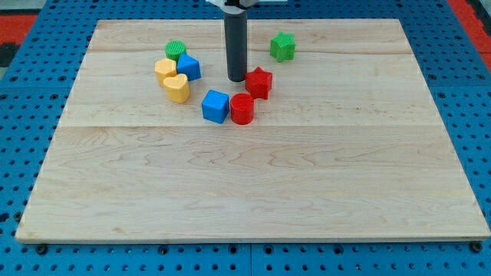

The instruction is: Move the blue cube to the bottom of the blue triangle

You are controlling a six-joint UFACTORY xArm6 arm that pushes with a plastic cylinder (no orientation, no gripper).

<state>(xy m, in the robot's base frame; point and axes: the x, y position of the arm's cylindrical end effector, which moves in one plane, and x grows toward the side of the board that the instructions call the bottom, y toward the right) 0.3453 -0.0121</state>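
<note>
The blue cube (215, 106) lies on the wooden board, just left of centre in the upper half. The blue triangle (189, 67) lies up and to the left of it, about one block width away. My tip (235, 79) rests on the board, up and to the right of the blue cube, with a small gap between them. It stands to the right of the blue triangle and just left of the red star (258, 83).
A red cylinder (242, 110) touches the blue cube's right side. A yellow hexagon (165, 70) and a yellow heart (176, 88) lie left of the blue triangle, a green cylinder (176, 51) above it. A green star (282, 47) lies at upper right.
</note>
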